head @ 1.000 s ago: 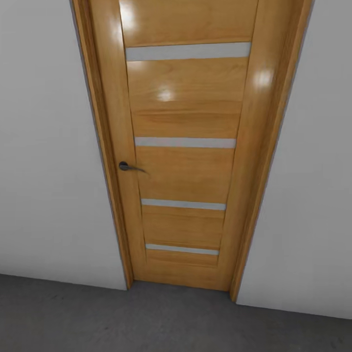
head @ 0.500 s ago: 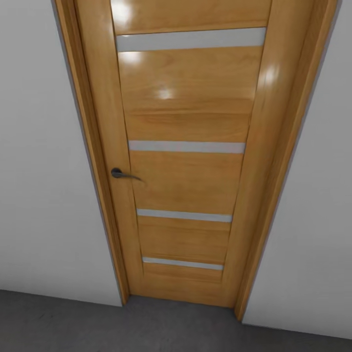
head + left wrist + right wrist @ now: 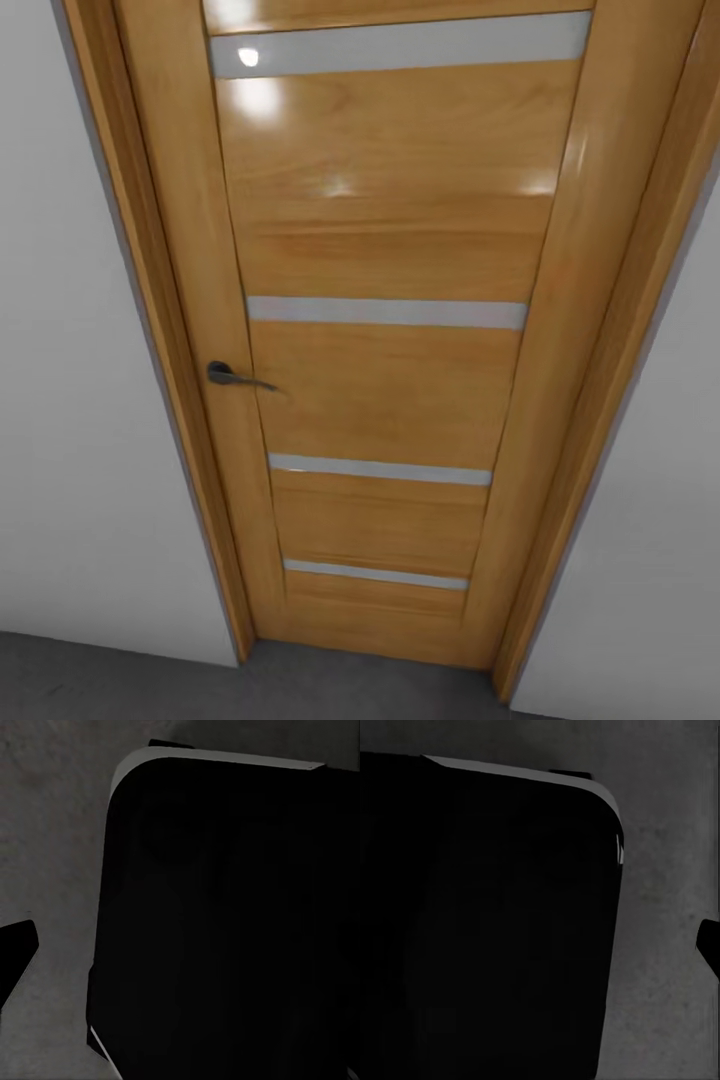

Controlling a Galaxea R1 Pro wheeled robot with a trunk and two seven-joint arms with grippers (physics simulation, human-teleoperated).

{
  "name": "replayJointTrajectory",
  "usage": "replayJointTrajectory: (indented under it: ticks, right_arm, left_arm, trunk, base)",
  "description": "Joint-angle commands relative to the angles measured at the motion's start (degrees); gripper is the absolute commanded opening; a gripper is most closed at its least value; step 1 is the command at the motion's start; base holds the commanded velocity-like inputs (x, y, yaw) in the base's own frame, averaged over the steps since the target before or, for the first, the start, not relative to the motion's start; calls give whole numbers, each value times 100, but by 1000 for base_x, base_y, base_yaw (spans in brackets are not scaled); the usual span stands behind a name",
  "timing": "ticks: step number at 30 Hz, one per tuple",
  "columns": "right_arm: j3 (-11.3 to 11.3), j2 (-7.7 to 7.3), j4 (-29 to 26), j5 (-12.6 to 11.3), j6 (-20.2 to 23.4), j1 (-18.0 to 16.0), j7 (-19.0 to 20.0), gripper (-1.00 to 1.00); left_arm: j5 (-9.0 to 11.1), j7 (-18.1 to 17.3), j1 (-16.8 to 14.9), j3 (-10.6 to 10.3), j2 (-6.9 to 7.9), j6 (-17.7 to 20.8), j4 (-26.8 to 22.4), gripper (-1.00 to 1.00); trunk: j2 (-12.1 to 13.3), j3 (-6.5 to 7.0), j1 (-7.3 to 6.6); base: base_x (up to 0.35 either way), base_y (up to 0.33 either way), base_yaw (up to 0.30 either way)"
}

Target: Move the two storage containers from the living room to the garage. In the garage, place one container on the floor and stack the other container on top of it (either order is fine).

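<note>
Gripper state cannot be told for either arm: in the left wrist view a large dark rounded body [image 3: 225,922] is seen over grey floor [image 3: 52,832], with a small black tip [image 3: 15,952] at the frame edge that may be a finger, and in the right wrist view a matching dark mass [image 3: 487,922] is seen with another black sliver [image 3: 709,945] at the edge. Whether anything is held is not shown. Neither storage container is seen, so their location cannot be told from these pictures.

Risk, as a judgement: the closed wooden door [image 3: 385,330] is faced at close range, so the base or trunk could be driven into the door or its frame [image 3: 150,300] if travel is carried on without the handle [image 3: 232,376] being worked. The handle is small and set by the door's edge, so a reach could be missed, or the lever slipped off. Arms appear tucked low, so extra motion would be needed to bring a gripper up.

Surface and room: dark grey mottled concrete floor [image 3: 110,675] is seen at the door's foot, plain white walls [image 3: 70,450] on both sides, glossy orange-brown door with four pale horizontal strips. The garage is suggested by the concrete.
</note>
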Motion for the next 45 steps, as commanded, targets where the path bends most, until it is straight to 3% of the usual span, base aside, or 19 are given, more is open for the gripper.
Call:
replayJointTrajectory:
  ticks: [1,14,45]
  right_arm:
    - [-2,-1,1,45,-16,0,-1,100]
    - [3,5,1,51,-12,0,0,100]
    - [3,5,1,67,-15,0,0,100]
  left_arm:
    - [40,3,0,3,-2,-14,-2,100]
    - [40,3,0,1,3,-26,-3,100]
    - [41,3,0,7,-1,-27,-3,100]
  trunk:
    - [-2,-4,3]
    - [-2,-4,3]
    - [-2,-4,3]
  base:
    - [322,0,0]
    - [262,0,0]
    - [6,0,0]
